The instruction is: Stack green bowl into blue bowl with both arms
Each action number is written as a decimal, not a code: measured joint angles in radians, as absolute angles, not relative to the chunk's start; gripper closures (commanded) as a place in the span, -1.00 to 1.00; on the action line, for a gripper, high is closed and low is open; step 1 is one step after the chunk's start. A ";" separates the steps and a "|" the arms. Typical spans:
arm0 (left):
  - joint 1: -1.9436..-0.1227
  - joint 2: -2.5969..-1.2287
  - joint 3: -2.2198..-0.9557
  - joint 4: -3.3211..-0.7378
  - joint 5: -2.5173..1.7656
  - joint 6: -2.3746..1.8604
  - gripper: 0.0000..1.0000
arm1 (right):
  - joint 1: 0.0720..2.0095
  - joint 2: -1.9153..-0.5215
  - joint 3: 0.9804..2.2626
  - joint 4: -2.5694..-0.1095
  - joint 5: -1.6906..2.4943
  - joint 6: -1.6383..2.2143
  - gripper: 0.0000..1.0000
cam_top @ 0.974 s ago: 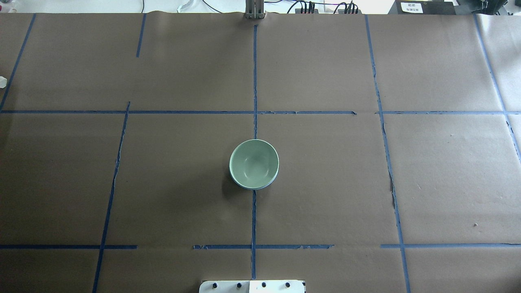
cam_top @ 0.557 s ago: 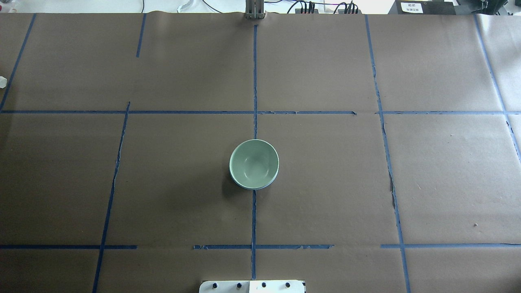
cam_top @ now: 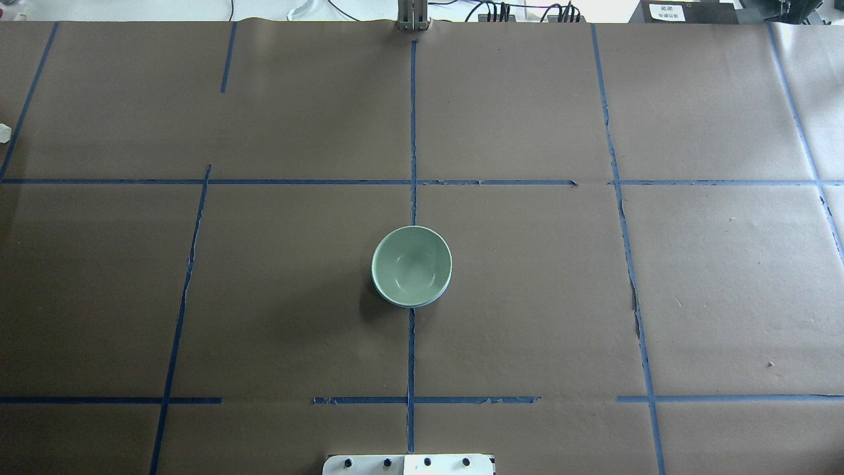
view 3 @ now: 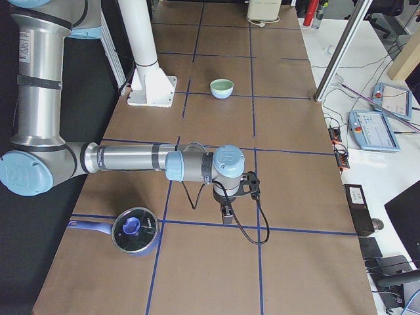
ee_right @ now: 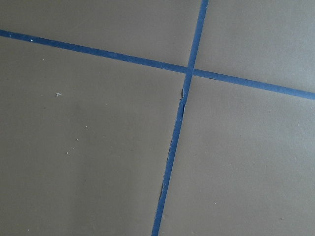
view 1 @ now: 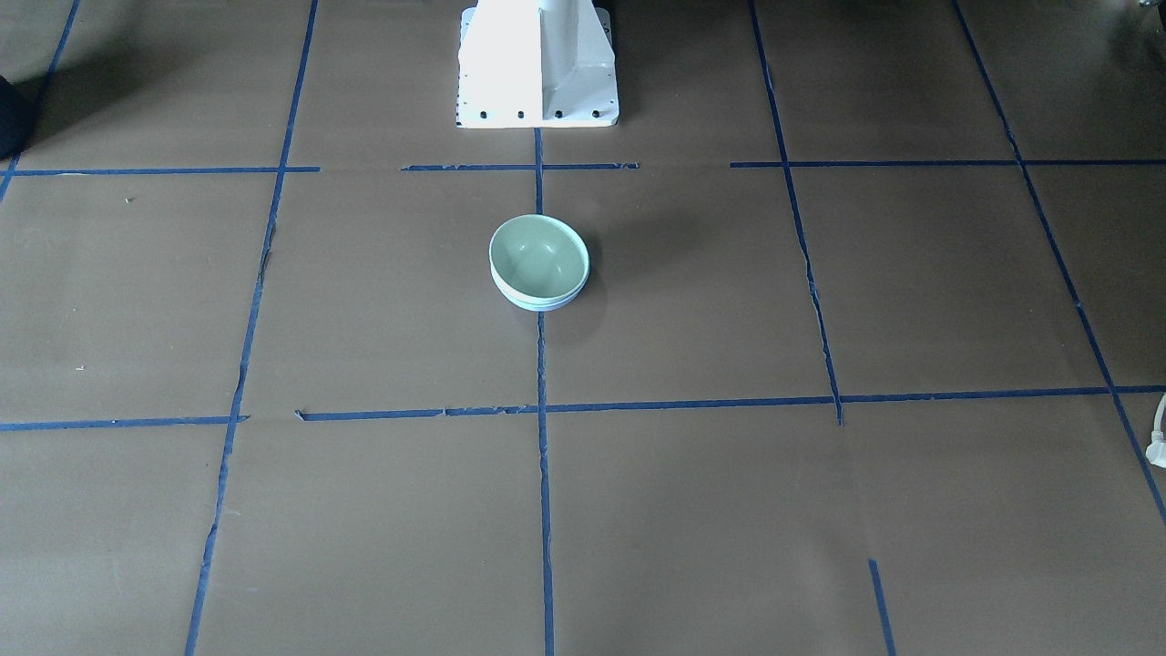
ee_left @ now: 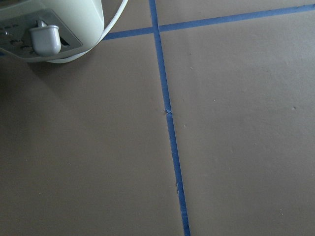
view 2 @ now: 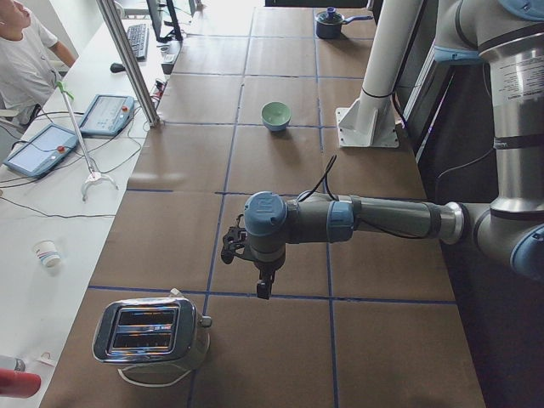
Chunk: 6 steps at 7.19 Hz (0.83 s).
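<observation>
Green bowl (cam_top: 411,265) nests in blue bowl (view 1: 539,304) on your tabletop (cam_top: 527,297). Toaster (view 2: 151,333) lies eight o'clock from left tool (view 2: 265,289), pan (view 3: 134,231) nine o'clock from right tool (view 3: 226,213); you cannot tell either tool's spread.

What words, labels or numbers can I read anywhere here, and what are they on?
No text is legible.
White label on the black box: printed lines, too small to read.
Small print on the right arm: blurred, unreadable.
</observation>
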<state>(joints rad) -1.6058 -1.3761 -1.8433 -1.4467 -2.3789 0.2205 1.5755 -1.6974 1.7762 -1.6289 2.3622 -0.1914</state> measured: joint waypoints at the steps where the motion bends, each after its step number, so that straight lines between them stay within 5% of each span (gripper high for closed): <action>1: -1.605 -1.385 -1.837 -1.443 -2.376 0.218 -1.00 | 1.580 -1.703 1.794 -1.636 2.364 -0.195 -1.00; 6: -1.603 -1.396 -1.822 -1.456 -2.385 0.159 -1.00 | 1.581 -1.750 1.803 -1.644 2.360 -0.238 -1.00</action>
<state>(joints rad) -1.6025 -1.3959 -1.8224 -1.4555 -2.3847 0.1590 1.5807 -1.7501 1.8030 -1.6444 2.3595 -0.2378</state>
